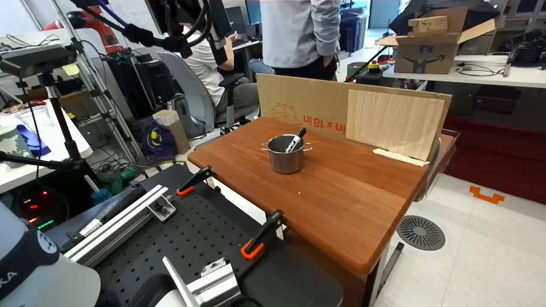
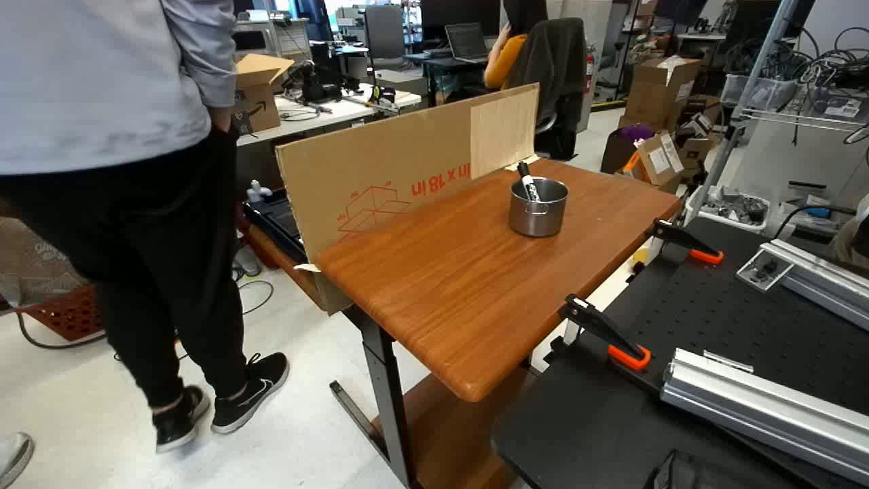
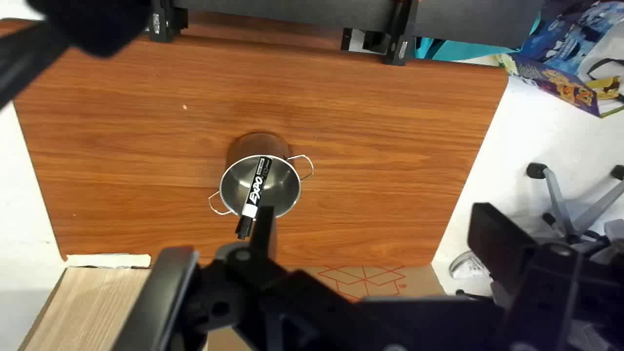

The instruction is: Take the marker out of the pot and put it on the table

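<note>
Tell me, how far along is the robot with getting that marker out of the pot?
Done: nothing yet; the marker leans inside the pot, one end sticking out. In hand: nothing; the gripper is open, apart from both. Left: gripping, lifting out and setting down on the table.

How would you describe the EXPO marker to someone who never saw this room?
Look at the brown wooden table; a round metal pot stands on it. The EXPO marker leans inside, its black cap sticking out; unlike the pot, it is slim and white-lettered.
</note>
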